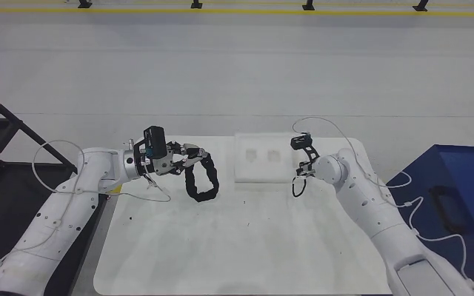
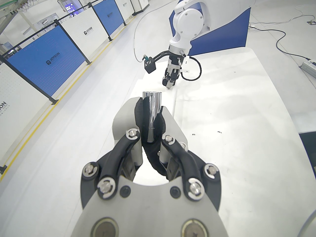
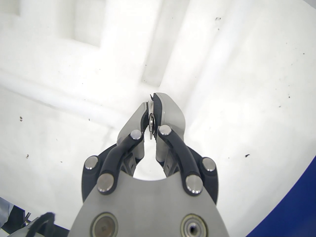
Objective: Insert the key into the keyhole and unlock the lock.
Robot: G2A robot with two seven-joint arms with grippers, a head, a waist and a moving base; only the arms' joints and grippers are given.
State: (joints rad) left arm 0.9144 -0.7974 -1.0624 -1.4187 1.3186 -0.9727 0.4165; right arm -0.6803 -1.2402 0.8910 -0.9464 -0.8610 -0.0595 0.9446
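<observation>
The lock is held over the far left part of the worktop. Its polished, mirror-bright metal cylinder stands out past the tips of the left jaws, which are clamped tight on it through a fold of black fabric. The rest of the lock is a thick loop in a black, ribbed-looking sleeve that curls away from the jaws toward the near edge; whether it touches the worktop cannot be told. The left arm comes in over the left edge with its wrist about level, so the jaws point across toward the right edge. The key, a thin flat piece of grey metal seen edge-on, is pinched between the dark, ridged pads of the right jaws, which are nearly closed on it. The right arm reaches in from the right edge, its wrist bent down toward the smooth white surface, just beside the right end of a white foam tray with rectangular recesses, lying at the far edge.
</observation>
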